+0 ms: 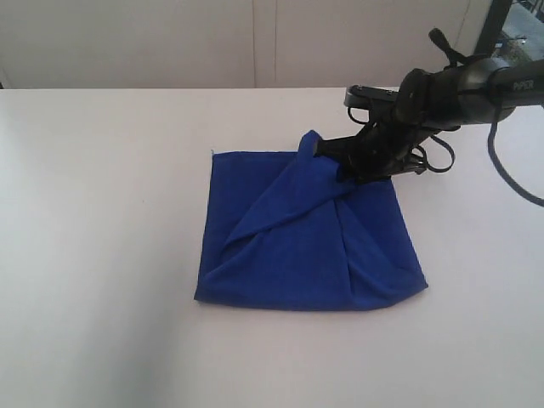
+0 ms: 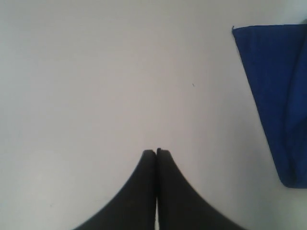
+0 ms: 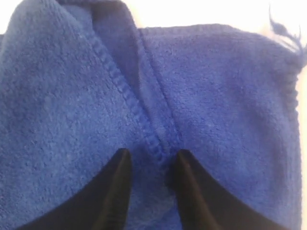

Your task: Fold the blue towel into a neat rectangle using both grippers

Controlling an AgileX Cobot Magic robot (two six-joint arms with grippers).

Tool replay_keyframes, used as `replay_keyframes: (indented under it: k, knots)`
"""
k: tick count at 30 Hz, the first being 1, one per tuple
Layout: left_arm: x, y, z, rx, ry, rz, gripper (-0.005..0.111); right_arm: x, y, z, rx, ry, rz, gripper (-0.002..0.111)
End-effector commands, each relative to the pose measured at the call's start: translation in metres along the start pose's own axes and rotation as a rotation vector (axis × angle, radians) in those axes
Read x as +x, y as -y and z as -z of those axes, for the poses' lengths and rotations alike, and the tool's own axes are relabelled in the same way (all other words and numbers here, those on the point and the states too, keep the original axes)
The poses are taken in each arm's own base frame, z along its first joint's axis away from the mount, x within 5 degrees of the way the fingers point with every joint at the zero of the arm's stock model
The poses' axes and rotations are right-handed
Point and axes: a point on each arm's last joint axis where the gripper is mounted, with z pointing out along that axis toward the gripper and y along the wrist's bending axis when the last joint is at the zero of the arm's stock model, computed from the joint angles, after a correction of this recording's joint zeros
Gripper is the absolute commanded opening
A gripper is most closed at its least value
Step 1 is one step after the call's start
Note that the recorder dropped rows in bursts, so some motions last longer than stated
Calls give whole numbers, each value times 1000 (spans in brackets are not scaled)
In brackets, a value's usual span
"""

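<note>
Towel [image 1: 297, 246], blue, is lying part-folded on desk [image 1: 102, 255]; right pincer [image 3: 152, 152] is gaping astride its hem; left pincer [image 2: 157, 151] is sitting closed, empty.

Bright, even light flattens the plain white table [image 1: 102, 255] almost featureless; only a thin soft shadow lines the near edge of the deep royal-blue terry towel [image 1: 306, 246]. The black pointed fingers [image 2: 139, 196] of my left gripper [image 2: 157, 151] look soft-edged in the left wrist view; the right wrist view is crisp on the pile, blown white beyond it.
</note>
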Motion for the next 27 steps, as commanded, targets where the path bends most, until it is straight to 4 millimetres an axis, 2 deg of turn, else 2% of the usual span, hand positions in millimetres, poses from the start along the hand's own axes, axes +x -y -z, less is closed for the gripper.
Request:
replay_keyframes:
  k: [1,6,15,19,22,27]
  knots:
    - [1,1,2,8,4,11,0,0,3,-1,7,6,-3,27]
    - [1,1,2,8,4,11,0,-6,0,11,-2,33,1,0]
    - [1,1,2,8,4,11,0,-19,-13,62,-35,73,25,0]
    - [1,1,2,8,4,11,0,-10,-24,81,-51,-26,99,0]
    - [1,1,2,8,4,11,0,-1,-38,88,-71,-89,152,0]
    - [1,1,2,8,4,11,0,18,-71,86,-106,-153,241,0]
